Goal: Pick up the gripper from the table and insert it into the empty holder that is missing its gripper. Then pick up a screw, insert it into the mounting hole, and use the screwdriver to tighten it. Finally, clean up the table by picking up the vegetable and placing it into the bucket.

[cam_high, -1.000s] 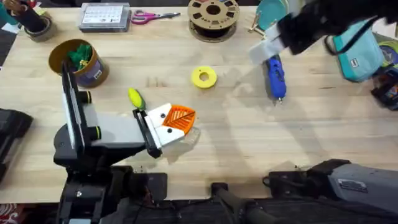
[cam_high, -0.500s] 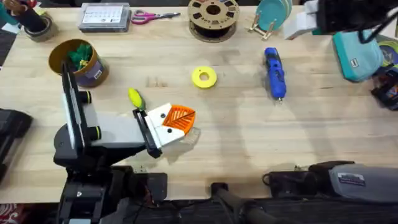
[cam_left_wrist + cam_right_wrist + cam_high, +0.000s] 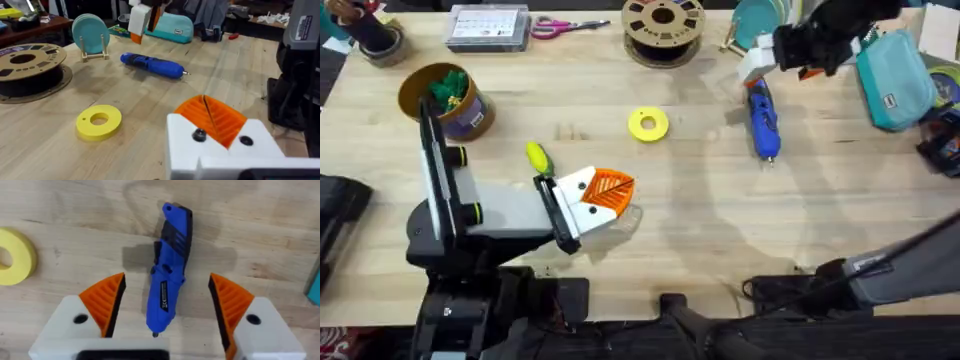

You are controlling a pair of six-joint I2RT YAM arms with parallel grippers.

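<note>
Between the right tool's (image 3: pixel 166 312) wide-spread pads lies the screwdriver (image 3: pixel 170 265): rigid, smooth plastic, best gripped mid-barrel.

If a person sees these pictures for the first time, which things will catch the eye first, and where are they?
The blue screwdriver lies on the far right part of the table, and the right claw hangs open above it, its orange pads on either side. Near the table's middle sits a flat yellow ring. At the near left, the left claw rests low over the wood, its orange wedges pressed together, with the small yellow vegetable just beside that arm.
</note>
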